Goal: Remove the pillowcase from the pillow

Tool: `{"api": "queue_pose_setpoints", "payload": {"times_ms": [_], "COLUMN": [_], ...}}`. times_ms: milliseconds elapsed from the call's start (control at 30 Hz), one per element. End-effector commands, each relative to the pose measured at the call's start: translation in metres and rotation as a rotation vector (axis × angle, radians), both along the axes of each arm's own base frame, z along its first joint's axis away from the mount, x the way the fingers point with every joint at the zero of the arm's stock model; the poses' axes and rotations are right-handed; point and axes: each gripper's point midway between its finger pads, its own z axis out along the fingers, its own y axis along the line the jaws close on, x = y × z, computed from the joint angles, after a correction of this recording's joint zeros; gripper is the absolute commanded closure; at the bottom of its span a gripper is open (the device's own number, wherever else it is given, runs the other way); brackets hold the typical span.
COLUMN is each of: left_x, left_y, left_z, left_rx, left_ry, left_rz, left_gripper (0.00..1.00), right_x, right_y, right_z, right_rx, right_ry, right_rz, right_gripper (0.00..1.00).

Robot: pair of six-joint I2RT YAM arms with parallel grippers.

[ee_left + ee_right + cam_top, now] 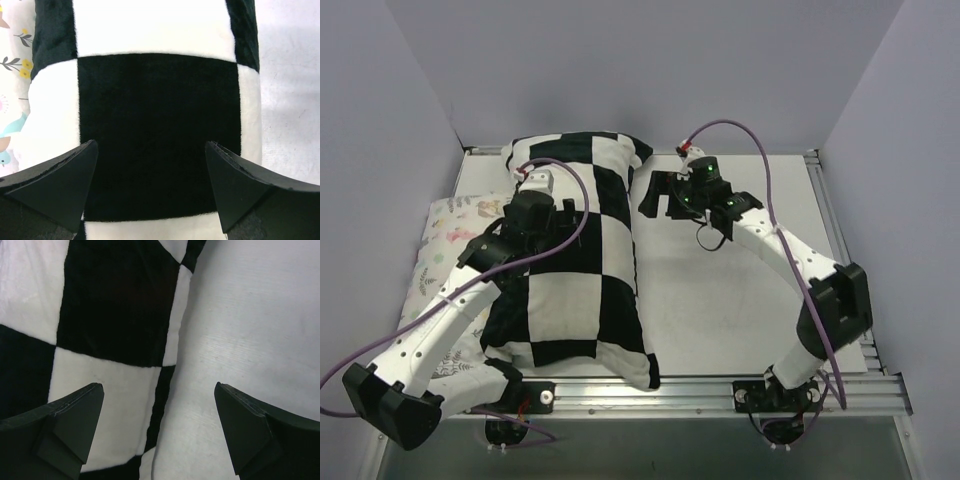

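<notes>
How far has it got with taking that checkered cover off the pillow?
Nothing looks done yet: the checkerboard pillowcase lies plump, with no white pillow showing. In hand: both arms hover with jaws open, the left over the case's middle, the right at its right edge. Left to do: grip the fabric and pull it off.

White surface [720, 290], a metal rail [690, 385] along its near edge. On the left half lies the checkered pillowcase [585, 270], plump and full, running lengthwise from the far edge, and its near corner reaches the rail. Left of it lies a floral pillow [445, 235], flat on the surface and pressed against the pillowcase's side.
</notes>
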Motion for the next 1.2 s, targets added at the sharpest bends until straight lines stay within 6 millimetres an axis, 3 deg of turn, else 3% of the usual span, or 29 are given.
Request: {"api": "queue_pose_setpoints", "payload": {"times_ms": [0,33,167,333,433,467,533,633,700,767,800,833,1000,1133,1167], "left_x": [0.004,0.003,-0.001,-0.007,-0.008,-0.007,-0.007,-0.008,-0.011,-0.014,-0.015,-0.015,-0.017,-0.012,-0.012], "left_y": [0.000,0.000,0.005,0.019,0.030,0.034,0.035,0.029,0.026,0.028,0.028,0.027,0.024,0.018,0.017], "left_z": [0.009,0.005,-0.010,-0.016,-0.019,-0.021,-0.022,-0.024,-0.024,-0.032,-0.035,-0.039,-0.067,-0.074,-0.076], "left_rx": [-0.017,-0.014,0.008,0.042,0.055,0.054,0.045,0.023,0.006,0.011,0.009,0.006,0.012,-0.004,-0.008], "left_ry": [-0.006,0.004,0.036,0.032,0.036,0.041,0.044,0.061,0.064,0.079,0.089,0.101,0.179,0.194,0.199], "left_rz": [0.011,0.015,0.032,0.077,0.125,0.140,0.142,0.113,0.098,0.107,0.112,0.110,0.125,0.127,0.124], "left_gripper": [0.03,0.03,0.03,0.03,0.03,0.03,0.03,0.03,0.03,0.03,0.03,0.02,0.07,0.17,0.23], "right_x": [0.024,0.028,0.034,0.004,-0.013,-0.028,-0.031,-0.024,-0.008,-0.001,0.009,0.011,0.016,0.019,0.020], "right_y": [0.041,0.051,0.076,0.091,0.089,0.090,0.088,0.083,0.079,0.088,0.094,0.102,0.125,0.130,0.131], "right_z": [0.024,0.011,0.004,-0.004,-0.002,-0.019,-0.021,-0.037,-0.030,-0.030,-0.015,-0.026,-0.042,-0.055,-0.055], "right_rx": [0.147,0.166,0.250,0.212,0.204,0.186,0.163,0.111,0.153,0.195,0.209,0.206,0.215,0.241,0.245], "right_ry": [-0.060,-0.026,0.023,0.010,0.000,0.023,-0.009,0.012,0.004,0.022,-0.007,0.022,0.070,0.113,0.117], "right_rz": [0.121,0.145,0.168,0.191,0.177,0.187,0.169,0.149,0.143,0.199,0.225,0.257,0.283,0.258,0.259], "right_gripper": [0.00,0.00,0.00,0.00,0.00,0.00,0.00,0.00,0.00,0.00,0.00,0.00,0.01,0.24,0.57]}}
